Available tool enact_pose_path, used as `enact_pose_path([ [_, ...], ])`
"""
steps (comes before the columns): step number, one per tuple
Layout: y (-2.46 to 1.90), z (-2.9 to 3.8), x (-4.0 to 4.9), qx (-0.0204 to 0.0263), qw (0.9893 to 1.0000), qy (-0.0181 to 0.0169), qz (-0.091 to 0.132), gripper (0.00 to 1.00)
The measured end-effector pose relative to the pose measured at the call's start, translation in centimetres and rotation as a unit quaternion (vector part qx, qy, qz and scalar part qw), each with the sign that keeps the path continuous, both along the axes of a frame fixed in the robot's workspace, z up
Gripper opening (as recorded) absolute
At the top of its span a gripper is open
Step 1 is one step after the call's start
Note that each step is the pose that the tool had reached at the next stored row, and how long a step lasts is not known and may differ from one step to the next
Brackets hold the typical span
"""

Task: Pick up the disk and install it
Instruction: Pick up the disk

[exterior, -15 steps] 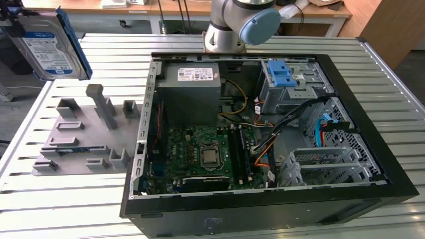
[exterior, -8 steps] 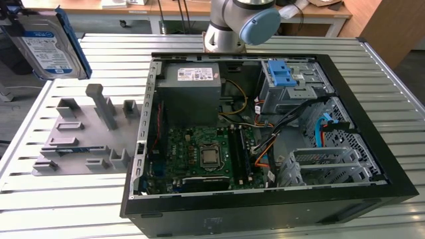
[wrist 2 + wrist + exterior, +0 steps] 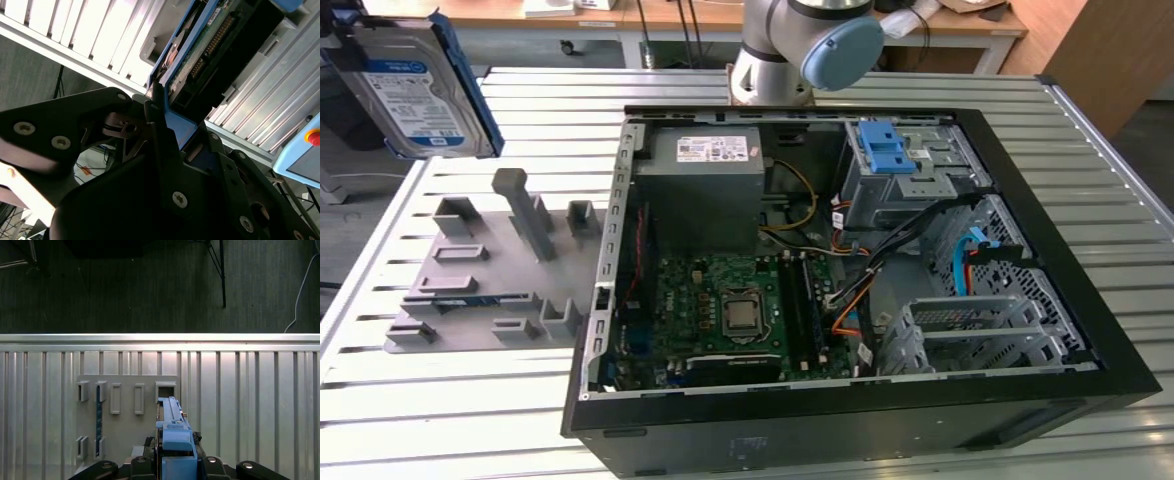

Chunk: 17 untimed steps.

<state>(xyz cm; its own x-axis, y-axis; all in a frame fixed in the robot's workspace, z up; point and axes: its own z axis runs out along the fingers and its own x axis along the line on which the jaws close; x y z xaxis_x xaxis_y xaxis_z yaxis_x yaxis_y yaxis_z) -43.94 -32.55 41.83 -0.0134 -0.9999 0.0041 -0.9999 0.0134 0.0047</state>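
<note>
Gripper [image 3: 179,131] clamped shut on the disk [image 3: 416,95], held in the air over the grey holder [image 3: 467,290], beside the open computer case [image 3: 827,435]. Pickup looks done; the disk is not yet installed.

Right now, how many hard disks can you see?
1. The disk is held up by the gripper at the exterior view's upper left. The computer case could hide others.

No readable text; print on disk [image 3: 416,95] label, power-supply sticker [image 3: 710,150] indistinct.
</note>
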Motion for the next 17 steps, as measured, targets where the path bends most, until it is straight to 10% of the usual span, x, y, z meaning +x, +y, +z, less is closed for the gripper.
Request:
enact_pose_path([
  [17,0.0,0.52,0.0,0.0,1.0,0.0,0.0,0.36],
])
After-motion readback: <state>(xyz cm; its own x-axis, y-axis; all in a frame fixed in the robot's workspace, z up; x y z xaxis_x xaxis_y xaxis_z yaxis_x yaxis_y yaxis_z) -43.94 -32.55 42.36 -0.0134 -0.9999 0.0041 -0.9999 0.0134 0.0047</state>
